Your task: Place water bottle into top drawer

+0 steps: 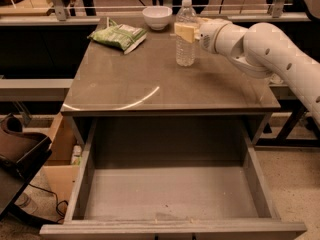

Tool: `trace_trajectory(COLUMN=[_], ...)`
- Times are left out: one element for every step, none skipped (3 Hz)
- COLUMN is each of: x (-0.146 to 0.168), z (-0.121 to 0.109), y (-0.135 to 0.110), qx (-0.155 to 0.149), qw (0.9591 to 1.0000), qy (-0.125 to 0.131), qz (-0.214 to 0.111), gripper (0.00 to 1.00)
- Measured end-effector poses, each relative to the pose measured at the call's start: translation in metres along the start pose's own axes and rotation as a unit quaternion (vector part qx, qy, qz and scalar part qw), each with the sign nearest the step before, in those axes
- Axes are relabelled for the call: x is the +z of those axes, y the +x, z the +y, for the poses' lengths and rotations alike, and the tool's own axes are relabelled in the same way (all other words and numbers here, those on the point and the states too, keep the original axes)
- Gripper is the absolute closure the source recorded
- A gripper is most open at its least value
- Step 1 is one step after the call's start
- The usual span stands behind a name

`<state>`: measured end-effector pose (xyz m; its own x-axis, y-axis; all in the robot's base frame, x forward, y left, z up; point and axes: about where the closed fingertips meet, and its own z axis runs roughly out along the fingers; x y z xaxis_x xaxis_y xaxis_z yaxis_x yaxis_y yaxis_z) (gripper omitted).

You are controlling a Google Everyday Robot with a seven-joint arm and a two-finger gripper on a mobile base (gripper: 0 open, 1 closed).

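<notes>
The water bottle (185,44), clear ribbed plastic with a white cap, stands upright at the back right of the grey tabletop (150,84). My gripper (187,31) reaches in from the right and is shut around the bottle's upper half. One tan finger (183,32) crosses the front of the bottle. I cannot tell whether the bottle's base touches the table or hangs just above it. The top drawer (170,194) is pulled wide open below the tabletop's front edge, and its grey floor is bare.
A white bowl (157,17) stands at the back of the table, left of the bottle. A green snack bag (119,36) lies at the back left. A cardboard box (55,159) and a dark object (20,149) are on the floor to the left.
</notes>
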<state>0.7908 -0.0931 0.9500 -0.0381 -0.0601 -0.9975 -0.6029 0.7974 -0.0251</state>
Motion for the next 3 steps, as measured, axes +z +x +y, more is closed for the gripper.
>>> trace_trajectory(x=[0.000, -0.012, -0.037], z=[0.000, 0.008, 0.026], y=[0.000, -0.012, -0.031], qx=[0.000, -0.009, -0.025], qw=[1.0000, 1.0000, 0.9997], qy=[0.000, 0.000, -0.001], qz=[0.000, 0.003, 0.001], gripper=[1.00, 1.00, 1.00])
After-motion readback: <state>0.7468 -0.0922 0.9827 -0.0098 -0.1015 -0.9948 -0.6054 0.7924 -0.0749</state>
